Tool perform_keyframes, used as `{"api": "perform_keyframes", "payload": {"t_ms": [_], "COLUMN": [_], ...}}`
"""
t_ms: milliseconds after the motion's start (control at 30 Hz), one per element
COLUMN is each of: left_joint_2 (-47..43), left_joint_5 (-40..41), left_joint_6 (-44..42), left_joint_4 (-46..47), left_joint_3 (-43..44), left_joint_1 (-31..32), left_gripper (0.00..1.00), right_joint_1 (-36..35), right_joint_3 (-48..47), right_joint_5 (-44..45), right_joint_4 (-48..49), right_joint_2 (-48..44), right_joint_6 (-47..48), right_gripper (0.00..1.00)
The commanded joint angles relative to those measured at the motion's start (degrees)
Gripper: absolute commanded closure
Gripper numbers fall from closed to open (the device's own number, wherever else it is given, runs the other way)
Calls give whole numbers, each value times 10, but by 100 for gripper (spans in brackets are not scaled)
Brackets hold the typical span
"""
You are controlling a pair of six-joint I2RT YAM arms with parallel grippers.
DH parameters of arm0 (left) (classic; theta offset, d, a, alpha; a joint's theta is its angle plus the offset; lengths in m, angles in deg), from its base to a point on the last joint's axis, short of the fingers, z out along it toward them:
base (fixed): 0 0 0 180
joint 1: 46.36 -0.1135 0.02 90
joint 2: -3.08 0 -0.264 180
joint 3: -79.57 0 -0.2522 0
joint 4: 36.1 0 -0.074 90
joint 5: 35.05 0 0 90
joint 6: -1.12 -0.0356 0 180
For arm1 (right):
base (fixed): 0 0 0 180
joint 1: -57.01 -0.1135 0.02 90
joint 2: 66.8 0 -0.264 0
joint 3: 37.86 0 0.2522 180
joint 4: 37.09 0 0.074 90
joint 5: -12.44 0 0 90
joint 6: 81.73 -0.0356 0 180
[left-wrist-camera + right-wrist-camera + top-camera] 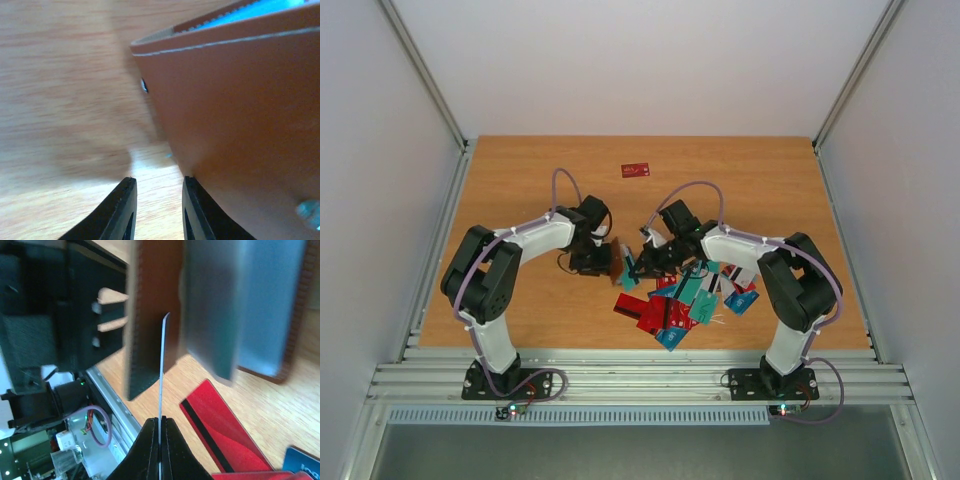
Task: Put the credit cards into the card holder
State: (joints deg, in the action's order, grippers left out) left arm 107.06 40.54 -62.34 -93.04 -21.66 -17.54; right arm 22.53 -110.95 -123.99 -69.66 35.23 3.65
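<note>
Viewing top: card holder (pixel 608 257) upright mid-table (pixel 520 190) betw. both arms; credit cards (pixel 692 296) piled twd near-right edge. L wrist: left gripper (pixel 157 182) jaws part-closed beside holder. R wrist: right gripper (pixel 160 421) pinched shut on edge-on card (pixel 162 365).

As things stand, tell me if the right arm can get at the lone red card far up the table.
Probably yes, but not at once: nothing lies between the red card and the right gripper, yet that gripper is shut on a thin card at the card holder.
</note>
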Motion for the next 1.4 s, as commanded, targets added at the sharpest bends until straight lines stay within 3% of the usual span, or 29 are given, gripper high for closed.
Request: {"api": "perform_keyframes", "payload": {"t_ms": [0, 300, 733, 1000, 1367], "left_joint_2": [13, 9, -102, -259, -229], "left_joint_5": [-66, -121, -201, -92, -27], "left_joint_6": [-50, -79, -52, 28, 38], "left_joint_4": [58, 106, 172, 88, 62], "left_joint_3": [3, -34, -143, -118, -93], "left_joint_1": [-3, -8, -30, -30, -32], "left_gripper": [72, 73, 72, 40, 18], "right_joint_1": [-8, -14, -19, -42, -57], "right_joint_3": [-43, -126, -195, -216, -239], "right_joint_5": [-11, 33, 76, 114, 118], "right_joint_4": [0, -65, -137, -179, -220], "right_joint_2": [-3, 64, 136, 149, 107], "right_joint_6": [4, 27, 68, 72, 47], "right_gripper": [99, 99, 99, 99, 99]}}
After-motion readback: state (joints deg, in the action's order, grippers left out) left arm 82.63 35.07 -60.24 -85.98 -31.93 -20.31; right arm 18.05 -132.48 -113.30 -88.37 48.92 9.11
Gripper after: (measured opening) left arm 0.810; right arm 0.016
